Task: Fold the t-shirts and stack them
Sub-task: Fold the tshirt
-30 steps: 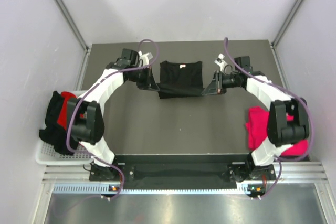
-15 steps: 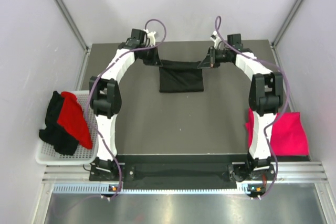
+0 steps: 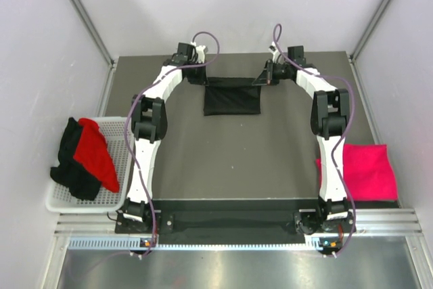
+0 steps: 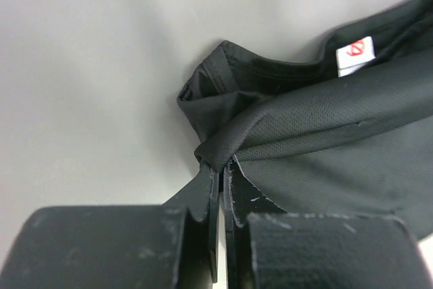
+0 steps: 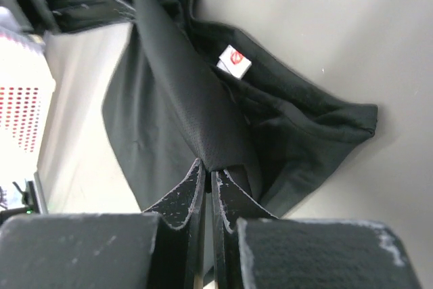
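A black t-shirt (image 3: 233, 98) lies folded at the far middle of the table. My left gripper (image 3: 203, 79) is shut on its far left corner, and my right gripper (image 3: 262, 79) is shut on its far right corner. In the left wrist view the pinched black cloth (image 4: 298, 147) bunches at my fingertips (image 4: 206, 187), with a small white tag (image 4: 355, 54) beyond. In the right wrist view the cloth (image 5: 196, 120) hangs from the pinch with the tag (image 5: 234, 60) above. A bright pink t-shirt (image 3: 365, 171) lies folded at the near right.
A white wire basket (image 3: 123, 164) at the near left holds a heap of black (image 3: 71, 167) and red (image 3: 96, 157) t-shirts. Grey walls stand close on both sides. The arms' bases sit along the near edge.
Both grippers carried the near edge of the black shirt away to the far edge, folding it over. The collar and tag are now covered in the top view.
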{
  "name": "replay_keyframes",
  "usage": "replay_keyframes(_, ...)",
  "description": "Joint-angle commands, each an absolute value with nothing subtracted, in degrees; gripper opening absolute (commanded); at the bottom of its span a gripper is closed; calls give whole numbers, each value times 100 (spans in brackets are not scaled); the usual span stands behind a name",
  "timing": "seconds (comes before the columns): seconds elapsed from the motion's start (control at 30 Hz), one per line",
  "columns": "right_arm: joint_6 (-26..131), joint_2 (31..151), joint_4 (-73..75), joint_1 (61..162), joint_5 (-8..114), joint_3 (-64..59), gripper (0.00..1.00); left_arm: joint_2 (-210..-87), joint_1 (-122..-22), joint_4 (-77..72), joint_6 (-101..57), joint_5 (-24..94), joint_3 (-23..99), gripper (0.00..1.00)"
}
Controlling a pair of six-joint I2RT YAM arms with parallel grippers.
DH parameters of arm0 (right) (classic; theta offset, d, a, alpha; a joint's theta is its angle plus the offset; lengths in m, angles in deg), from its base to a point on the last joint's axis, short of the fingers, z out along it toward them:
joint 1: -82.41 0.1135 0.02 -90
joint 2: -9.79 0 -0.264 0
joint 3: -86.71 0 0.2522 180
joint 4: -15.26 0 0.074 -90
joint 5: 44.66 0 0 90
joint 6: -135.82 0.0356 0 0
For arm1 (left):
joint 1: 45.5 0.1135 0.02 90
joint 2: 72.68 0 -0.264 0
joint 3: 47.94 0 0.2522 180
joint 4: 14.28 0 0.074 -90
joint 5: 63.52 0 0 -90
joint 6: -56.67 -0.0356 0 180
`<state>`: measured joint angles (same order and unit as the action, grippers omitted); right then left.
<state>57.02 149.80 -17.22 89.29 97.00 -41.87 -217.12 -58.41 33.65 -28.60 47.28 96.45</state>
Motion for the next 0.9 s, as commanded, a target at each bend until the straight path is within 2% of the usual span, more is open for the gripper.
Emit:
replay_keyframes(0.0,5820,14910,-1248,8813,9737,-4622,1,-21690,-5816,2989,-2990,4520,9994,0)
replay_keyframes(0.37,6471,14330,-527,8496,10009,-3982,1,-21453,-5956,2831,-2814,4626,10127,0)
replay_keyframes(0.87,6551,14998,-500,8505,9948,-4526,3,-21576,-5974,2813,-2832,4212,10320,0)
